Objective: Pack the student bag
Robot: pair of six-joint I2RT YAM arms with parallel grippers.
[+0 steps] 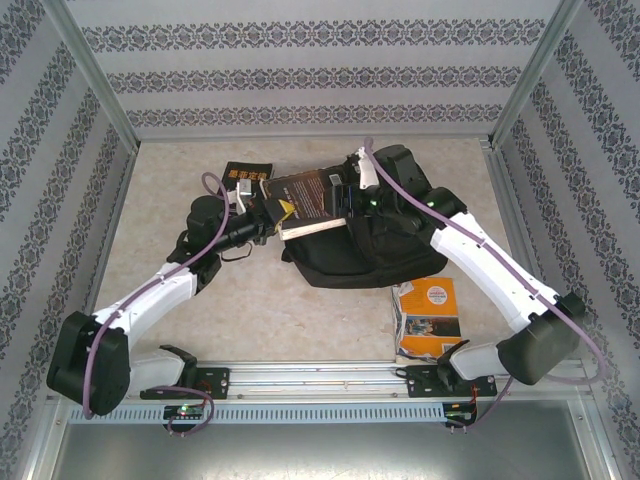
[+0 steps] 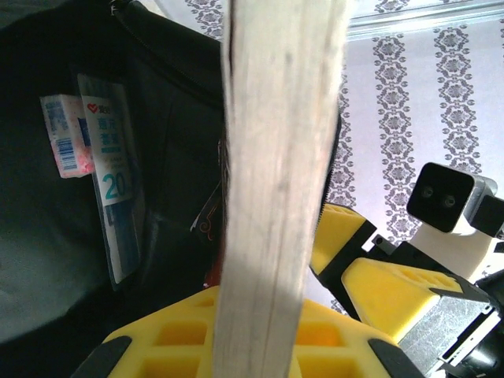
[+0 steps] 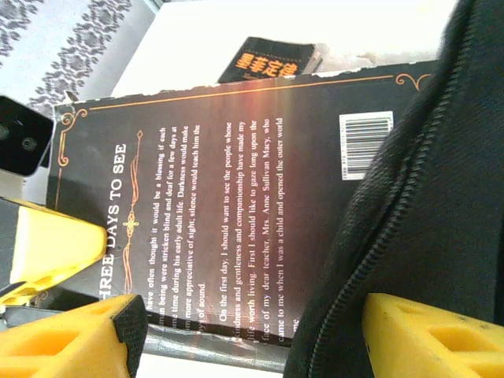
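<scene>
Up top centre, we see the left gripper (image 1: 263,228) pinching the book (image 1: 305,195) to feed the student bag (image 1: 340,262); right gripper (image 3: 248,323) gapes wide astride its rim, holding nothing.

The left arm (image 1: 150,295) and the right arm (image 1: 490,260) each have glossy white shells along the links, with bulky, rounded black housings at the joints. A purple cable (image 1: 90,385) loops along each arm. Both arms stand on low black bases (image 1: 175,365). The fingers (image 3: 425,335) are bright yellow plastic with moulded square pockets and black pads. A wrist camera (image 2: 443,197) is a white box with a black face and two round lenses.
</scene>
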